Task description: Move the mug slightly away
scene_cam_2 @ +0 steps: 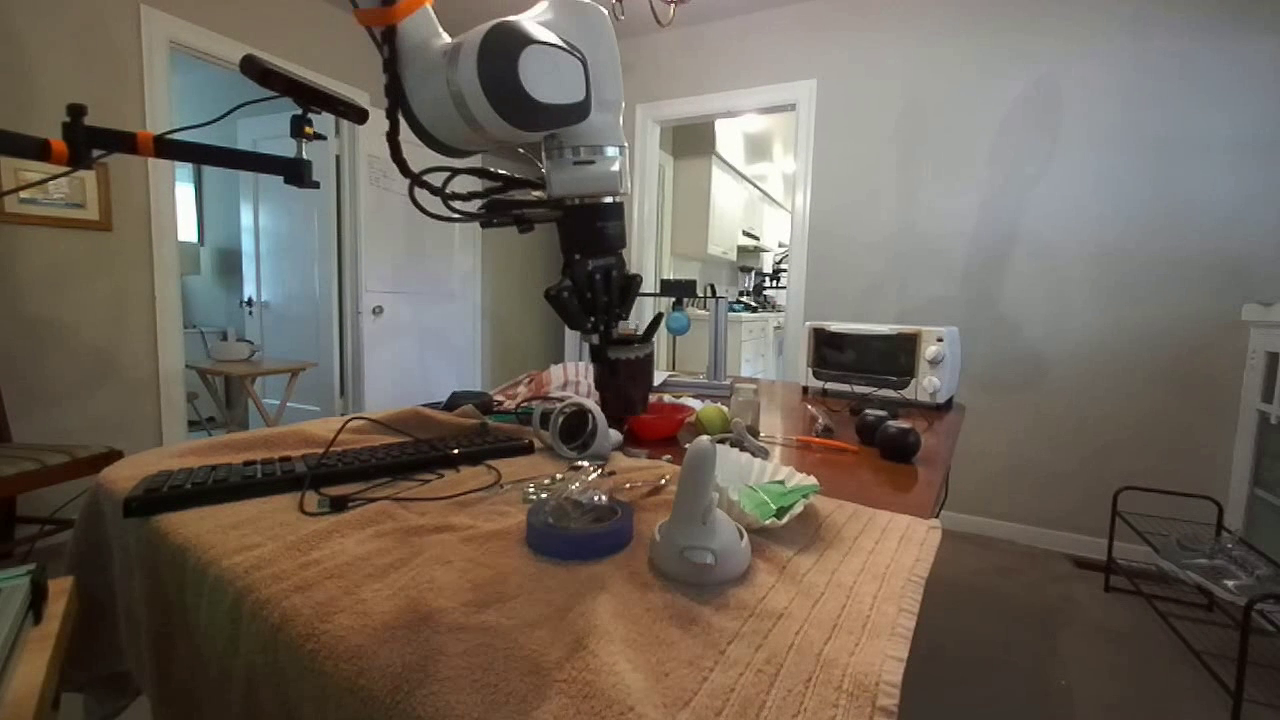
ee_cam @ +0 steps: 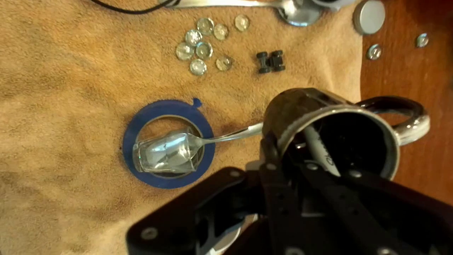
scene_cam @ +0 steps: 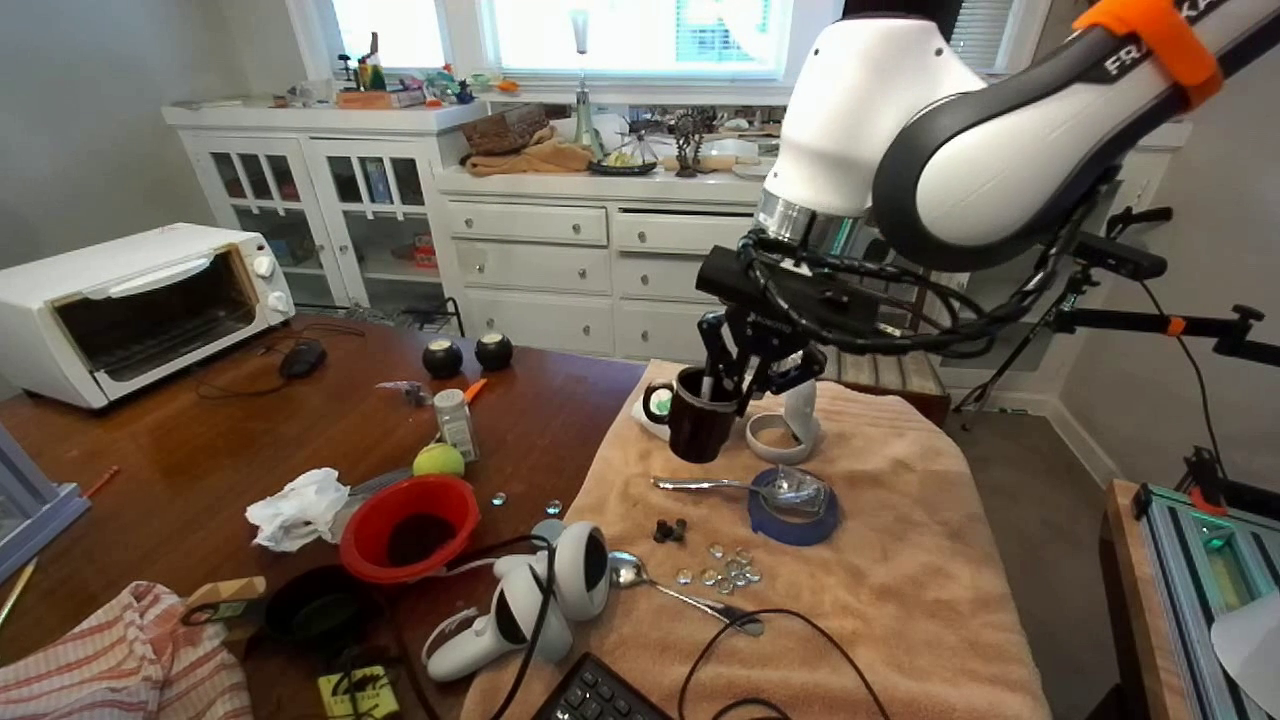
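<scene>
Mug: hanging clear of the towel, near upright, out toward the far edge of the worktop in an exterior view, handle pointing to bare wood.
Gripper: clamped on the mug's wall, one finger inside the rim, one outside!
Carry: the step in hand, I judge, set-down to come; which way is "away" I can't tell, so short and low.
Pen: leaning inside the mug, so level and smooth; a jerk could swing it.
Utensil: handle running out of sight behind the mug in the wrist view; miss it, or the base may rock.
White controller: stood near that far edge; swing wide of it.
Landing spot: flat towel, inside the edges, base fully down, fingers apart, straight up.
</scene>
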